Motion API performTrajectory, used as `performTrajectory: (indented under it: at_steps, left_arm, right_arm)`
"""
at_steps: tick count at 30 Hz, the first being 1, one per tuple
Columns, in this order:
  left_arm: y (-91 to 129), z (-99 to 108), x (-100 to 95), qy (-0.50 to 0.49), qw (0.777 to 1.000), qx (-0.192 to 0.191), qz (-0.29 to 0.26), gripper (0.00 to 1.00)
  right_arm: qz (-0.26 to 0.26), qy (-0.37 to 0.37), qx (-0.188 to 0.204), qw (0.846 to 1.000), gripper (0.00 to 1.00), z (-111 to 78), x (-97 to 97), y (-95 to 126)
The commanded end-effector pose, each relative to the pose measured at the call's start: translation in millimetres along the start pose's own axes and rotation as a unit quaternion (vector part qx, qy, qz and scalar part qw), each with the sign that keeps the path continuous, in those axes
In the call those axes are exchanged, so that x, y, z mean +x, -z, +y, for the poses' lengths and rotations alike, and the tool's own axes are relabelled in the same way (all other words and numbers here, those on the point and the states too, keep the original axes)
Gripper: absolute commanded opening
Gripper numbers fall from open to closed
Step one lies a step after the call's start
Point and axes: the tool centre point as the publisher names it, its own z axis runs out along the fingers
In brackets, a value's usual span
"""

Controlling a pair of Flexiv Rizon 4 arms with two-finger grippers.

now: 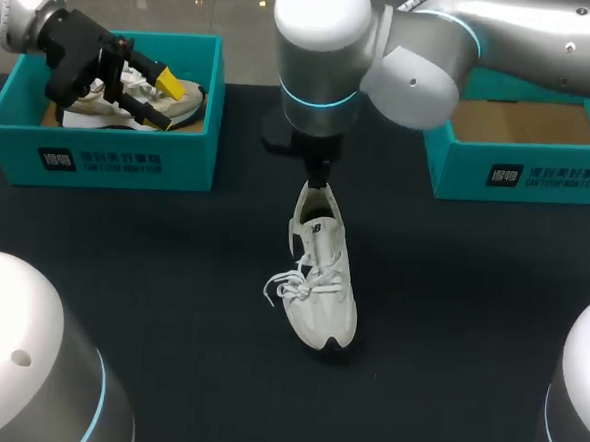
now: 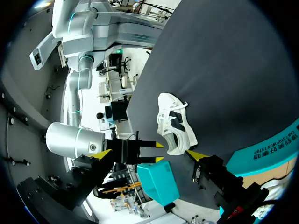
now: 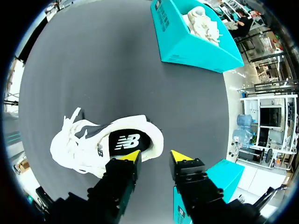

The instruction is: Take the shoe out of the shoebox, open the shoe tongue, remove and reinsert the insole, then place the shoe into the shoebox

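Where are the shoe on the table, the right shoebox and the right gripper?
shoe (image 1: 321, 283): head view, on its laced middle.
right shoebox (image 1: 558, 182): head view, on its front wall.
right gripper (image 3: 155, 157): right wrist view, midway between its yellow tips.

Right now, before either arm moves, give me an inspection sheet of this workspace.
Surface: black table, bearing two boxes and one loose shoe.
Job's things: white lace-up sneaker upright at mid-table, laces loose, dark insole inside; teal cardboard shoebox at right open, no shoe seen in it.
Clutter: teal cardboard shoebox at left holding a beige sneaker.
Grippers: left gripper over the left box, jaws open, empty; right gripper above the white sneaker's heel, jaws open.
Cables: nothing seen on the table.
Surroundings: nothing seen reaching over the table.
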Motion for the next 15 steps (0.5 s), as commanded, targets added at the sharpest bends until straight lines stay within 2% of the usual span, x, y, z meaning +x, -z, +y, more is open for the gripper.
performTrajectory:
  at_steps: [1,8,10,13,15]
  left_arm:
    - [1,0,0.0,0.000,1.000,0.001,0.001,1.00]
    - [1,0,0.0,0.000,1.000,0.001,0.001,1.00]
    - [1,0,0.0,0.000,1.000,0.001,0.001,1.00]
    - [1,0,0.0,0.000,1.000,0.001,0.001,1.00]
    - [1,0,0.0,0.000,1.000,0.001,0.001,1.00]
  right_arm:
    - [0.007,0.011,0.005,1.000,0.46,10.3,-4.4,-11]
    - [0.013,0.036,0.006,0.999,0.46,12.7,-5.9,-32]
    - [0.015,0.043,0.006,0.999,0.50,11.8,-5.9,-39]
    - [0.016,0.049,0.007,0.999,0.62,8.6,-8.7,-45]
    - [0.017,0.052,0.006,0.998,0.65,6.7,-10.0,-50]
